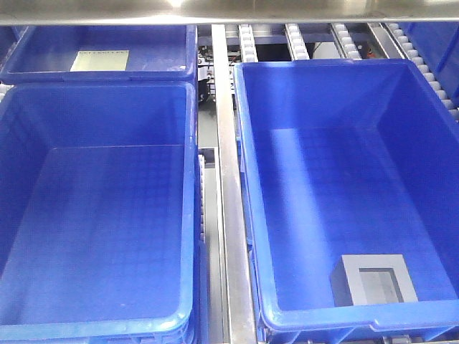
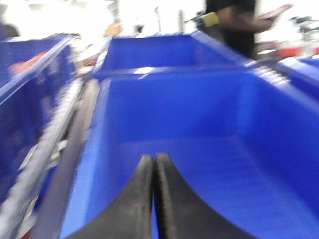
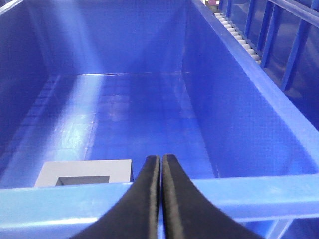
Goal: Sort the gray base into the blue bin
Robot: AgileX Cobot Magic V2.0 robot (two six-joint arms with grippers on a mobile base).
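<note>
Left tool [image 2: 154, 172] fingers pressed together; right tool [image 3: 161, 172] likewise, empty.

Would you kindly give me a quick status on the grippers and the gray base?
Left gripper shut, empty. Right gripper shut, empty, above near rim. Gray base on floor of right blue bin, near edge. Nothing in the way.

The matte gray cube-like base [image 3: 83, 174] is partly hidden behind the near rim of the deep bright-blue plastic bin [image 3: 239, 191] at 7 o'clock. The left wrist view is blurred throughout.
</note>
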